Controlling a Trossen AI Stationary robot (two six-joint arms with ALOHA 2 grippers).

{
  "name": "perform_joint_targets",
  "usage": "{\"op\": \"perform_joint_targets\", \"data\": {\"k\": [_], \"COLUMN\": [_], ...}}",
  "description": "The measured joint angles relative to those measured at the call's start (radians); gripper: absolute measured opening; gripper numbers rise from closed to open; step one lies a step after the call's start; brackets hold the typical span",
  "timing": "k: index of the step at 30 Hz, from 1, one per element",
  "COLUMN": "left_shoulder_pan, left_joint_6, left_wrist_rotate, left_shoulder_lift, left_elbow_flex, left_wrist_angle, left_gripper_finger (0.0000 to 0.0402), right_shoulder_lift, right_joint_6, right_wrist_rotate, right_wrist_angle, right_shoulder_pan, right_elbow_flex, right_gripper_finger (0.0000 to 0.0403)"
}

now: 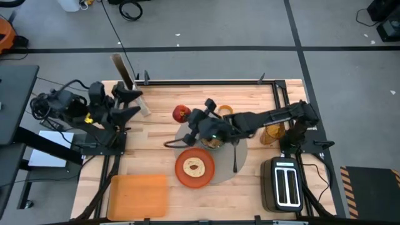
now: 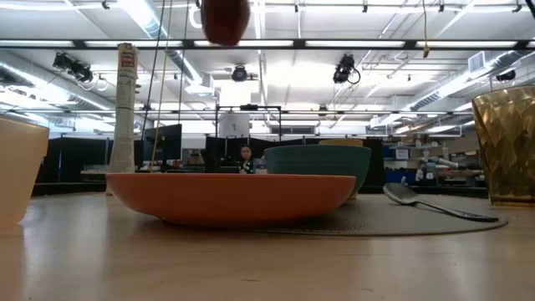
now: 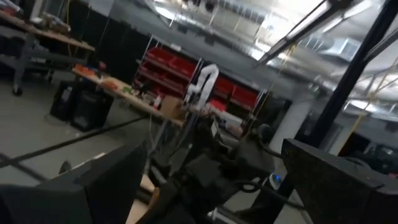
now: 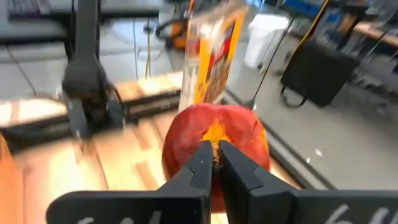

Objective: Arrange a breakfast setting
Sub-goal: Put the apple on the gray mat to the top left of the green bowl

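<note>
My right gripper (image 1: pixel 192 119) is shut on a red apple (image 1: pixel 181 113), held in the air over the table's middle, left of the round grey mat (image 1: pixel 242 164). In the low view the apple (image 2: pixel 226 18) hangs high above the table. On the mat rest a teal bowl (image 2: pixel 318 165), partly under my right arm, an orange plate (image 1: pixel 194 167) carrying a bagel, and a metal spoon (image 1: pixel 235 157). A small yellow cup (image 1: pixel 225 112) stands beyond the bowl. My left gripper (image 1: pixel 129 103) is open and empty at the table's left edge. My right gripper pinches the apple at the middle of the side facing it, in a yellow patch (image 4: pixel 215 142), between the tips of its two nearly closed fingers (image 4: pixel 200 163). Whether a stem is between them I cannot tell. The apple is lifted clear of the table.
A yellow cereal box (image 1: pixel 123 72) stands at the far left. A gold faceted glass (image 1: pixel 273 133) stands right of the mat, and a black-and-silver toaster (image 1: pixel 285 183) sits at the near right. An orange board (image 1: pixel 139 194) lies at the near left.
</note>
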Motion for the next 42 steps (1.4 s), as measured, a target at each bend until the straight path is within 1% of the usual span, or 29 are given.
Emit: {"op": "perform_joint_targets", "data": {"k": [2,7,14,22,26,34,42], "left_shoulder_pan": [0.0,0.0,0.0,0.0,0.0,0.0,-0.004], "left_joint_6": [-0.024,-0.03,-0.051,-0.078,-0.098,-0.109,-0.098], "left_wrist_rotate": [-0.002,-0.003,-0.003,-0.002,-0.002,-0.002,-0.002], "left_shoulder_lift": [0.007,0.019,0.021,0.037,0.052,0.07,0.072], "left_elbow_flex": [0.0,-0.001,-0.001,-0.001,-0.002,-0.002,-0.002], "left_wrist_angle": [-0.021,-0.031,-0.064,-0.106,-0.114,-0.111,-0.103], "left_gripper_finger": [0.038,0.038,0.038,0.038,0.038,0.038,0.038], "right_shoulder_lift": [0.019,0.094,0.202,0.257,0.278,0.321,0.33], "right_joint_6": [0.004,0.035,0.117,0.133,0.131,0.134,0.156], "right_wrist_rotate": [-0.049,-0.184,-0.315,-0.336,-0.351,-0.442,-0.449], "right_wrist_angle": [-0.041,-0.044,-0.098,-0.223,-0.251,-0.251,-0.233], "right_shoulder_pan": [-0.025,-0.08,-0.117,-0.141,-0.165,-0.208,-0.214], "right_elbow_flex": [-0.001,0.0,-0.001,-0.001,-0.002,-0.002,0.0], "right_gripper_finger": [0.0022,0.0022,0.0022,0.0022,0.0023,0.0023,0.0031]}}
